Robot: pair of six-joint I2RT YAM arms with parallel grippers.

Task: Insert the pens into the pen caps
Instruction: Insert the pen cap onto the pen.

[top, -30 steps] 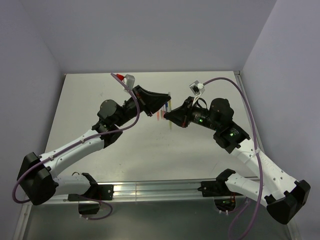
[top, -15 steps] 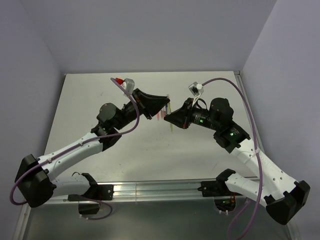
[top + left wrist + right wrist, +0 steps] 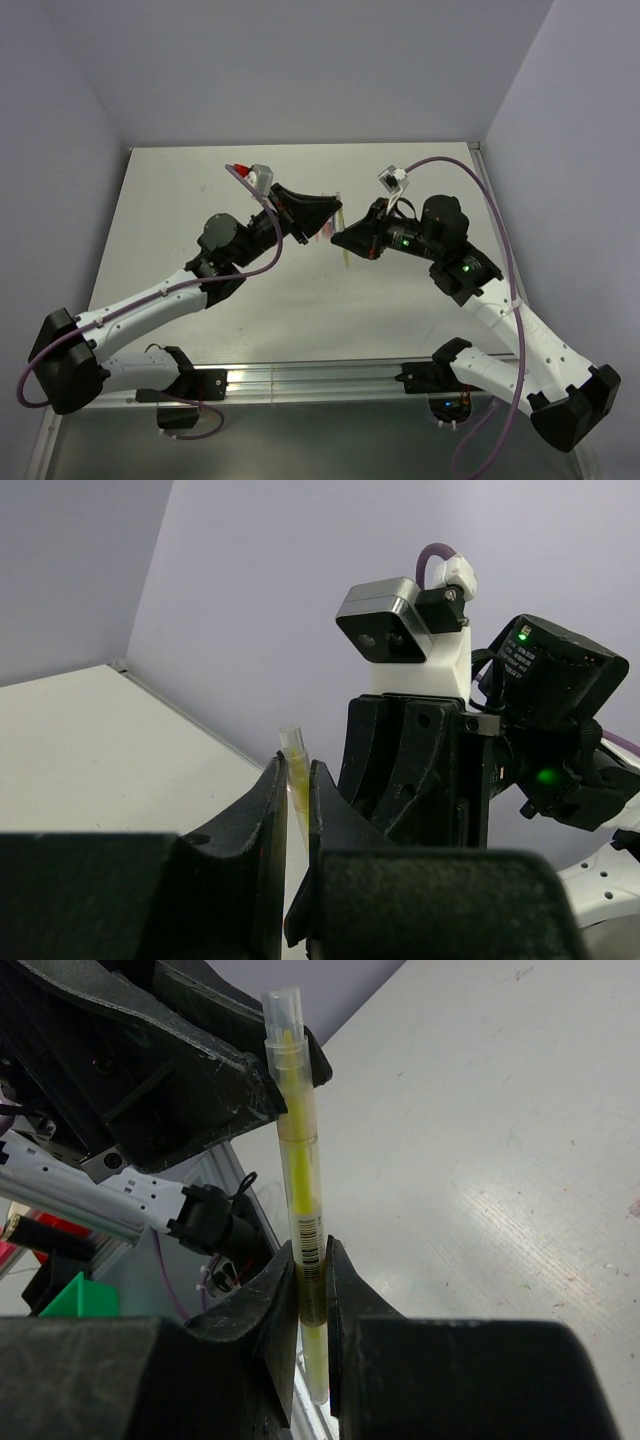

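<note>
**Item: yellow pen with clear cap, held between two grippers above the table**

Location. The yellow pen hung in the air over the table, well clear of its surface, spanning the gap between the two arms near the middle of the work area.

Holders. The right gripper was clamped on the barrel at the printed band, with a short tail of pen sticking out below the fingers. The left gripper was pinched on the far end, where the clear cap sat. Only the cap's tip showed beyond its fingers. Both pairs of jaws were drawn in to a narrow slit with the pen filling it.

Condition. The cap was already over the nib, and the yellow point showed through the plastic. I could not tell whether it was pressed fully home.

Handling notes (my judgement).
- The push should run straight along the pen. Any angle between the two wrists would bend the thin barrel or cock the cap.
- The right grip should hold firm as the anchor while the left presses in a short, slow stroke.
- The barrel looked round and slick, so it could slide through the pads instead of seating.
- The push should end once the cap's rim met the barrel's shoulder, and the cap end should be let go first.
</note>
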